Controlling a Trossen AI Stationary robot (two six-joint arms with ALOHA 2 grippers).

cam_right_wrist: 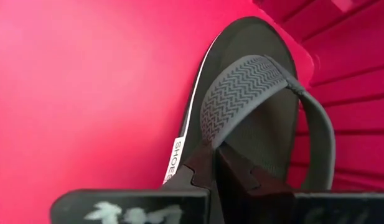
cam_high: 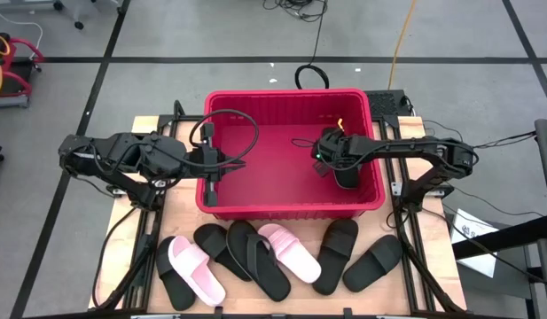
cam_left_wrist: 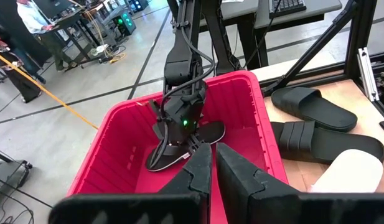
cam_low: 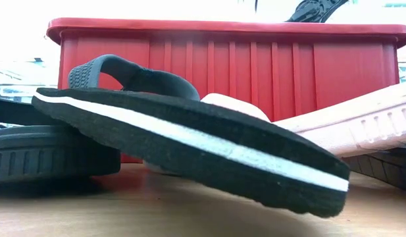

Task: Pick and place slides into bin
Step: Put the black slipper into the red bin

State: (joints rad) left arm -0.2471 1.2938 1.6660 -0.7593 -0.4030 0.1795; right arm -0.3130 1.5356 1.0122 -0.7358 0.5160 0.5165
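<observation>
The red bin (cam_high: pixel 255 190) stands at the table's middle. Inside it, near its right wall, a black slide (cam_high: pixel 347 175) (cam_left_wrist: pixel 179 146) hangs tilted under my right gripper (cam_high: pixel 329 158) (cam_right_wrist: pixel 215 165), which is shut on it. My left gripper (cam_high: pixel 209 182) (cam_left_wrist: pixel 214 165) hovers over the bin's left wall, shut, with only a slit between its fingers and nothing in them. Several more slides lie in a row on the table before the bin, black ones (cam_high: pixel 260 261) and two pink ones (cam_high: pixel 195 270) (cam_high: pixel 291 251), some overlapping. My right gripper pinches the black slide's wide ribbed strap (cam_right_wrist: pixel 224 134) between its two fingers, at the strap's edge. The fingers slant down into the bin from the table's right side. The slide hangs tilted on its edge, below the rim; whether its lower end (cam_left_wrist: pixel 155 165) touches the bin floor I cannot tell.
In the low view a black slide with a white stripe (cam_low: pixel 189 138) leans across another, close to the camera, with a pink slide (cam_low: pixel 360 125) and the bin's ribbed wall (cam_low: pixel 255 66) behind. Cables loop over the bin's far left corner (cam_high: pixel 229 124). A person (cam_left_wrist: pixel 33 15) stands far off.
</observation>
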